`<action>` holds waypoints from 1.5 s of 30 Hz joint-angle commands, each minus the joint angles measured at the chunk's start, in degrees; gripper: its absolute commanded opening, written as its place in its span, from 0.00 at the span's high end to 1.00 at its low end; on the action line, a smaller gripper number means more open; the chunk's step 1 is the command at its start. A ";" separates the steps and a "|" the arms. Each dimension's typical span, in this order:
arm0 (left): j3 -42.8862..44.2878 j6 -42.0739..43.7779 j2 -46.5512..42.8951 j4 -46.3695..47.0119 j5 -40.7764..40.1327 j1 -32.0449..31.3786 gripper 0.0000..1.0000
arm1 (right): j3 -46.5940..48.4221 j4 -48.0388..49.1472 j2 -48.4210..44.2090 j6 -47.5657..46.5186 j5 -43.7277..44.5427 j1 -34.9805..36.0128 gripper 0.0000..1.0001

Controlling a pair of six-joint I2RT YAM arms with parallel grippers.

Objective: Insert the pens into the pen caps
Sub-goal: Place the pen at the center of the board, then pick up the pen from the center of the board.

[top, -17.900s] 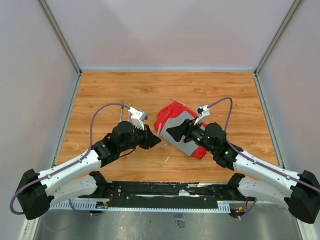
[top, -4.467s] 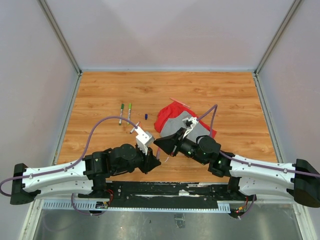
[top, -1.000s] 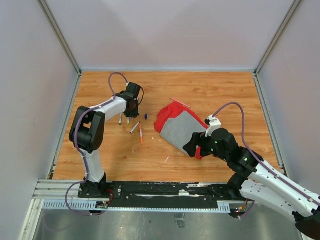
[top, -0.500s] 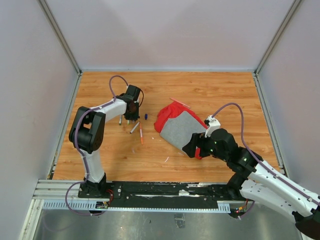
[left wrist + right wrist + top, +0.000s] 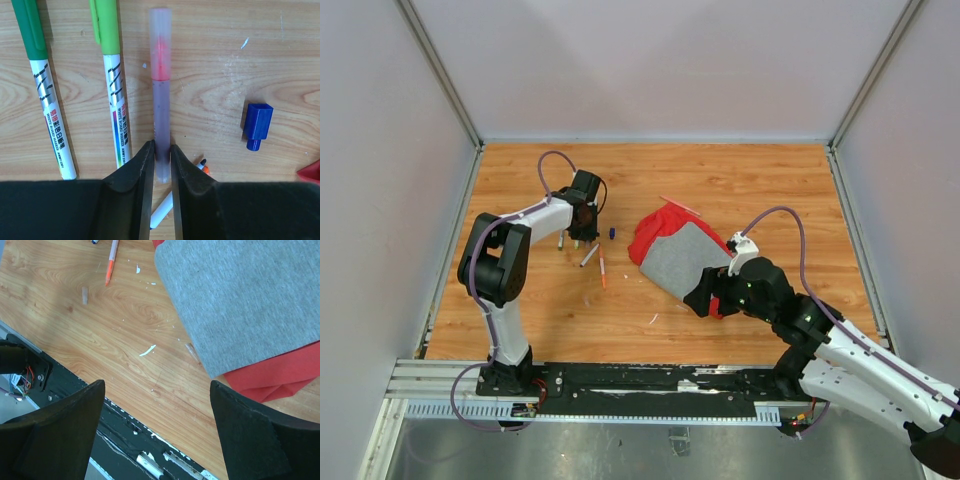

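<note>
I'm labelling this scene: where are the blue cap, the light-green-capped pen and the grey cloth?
blue cap (image 5: 258,122): left wrist view, its wide body.
light-green-capped pen (image 5: 119,116): left wrist view, its white barrel.
grey cloth (image 5: 240,300): right wrist view, middle of the grey panel.

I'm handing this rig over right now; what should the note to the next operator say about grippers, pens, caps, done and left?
Left gripper: jaws close on either side of the pink pen, which lies on the table; gripping or not, cannot tell.
Right gripper: open, empty, above the table beside the grey-and-red cloth.
Done: dark green pen and light green pen lie capped beside the pink pen, which looks capped in clear plastic.
Left: blue cap lies loose on the table; orange pen and a white pen under the left fingers need checking.
</note>
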 commanded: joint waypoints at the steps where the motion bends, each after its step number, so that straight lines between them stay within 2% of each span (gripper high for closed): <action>1: -0.98 -0.30 1.12 -0.70 1.37 -0.05 0.76 | -0.73 0.91 -0.11 0.79 -0.71 -1.40 0.14; 26: 0.49 -1.77 2.43 -0.74 2.14 -3.23 0.79 | -1.18 1.46 -0.14 1.03 -1.35 -1.40 0.14; 36: 1.74 -1.17 -0.22 -1.65 1.64 -3.23 0.66 | -0.87 1.58 0.15 0.96 -1.55 -1.36 0.13; 45: 2.22 -0.57 -9.32 -2.12 0.86 -3.39 0.58 | -0.42 1.04 0.67 0.14 -0.58 -1.41 0.13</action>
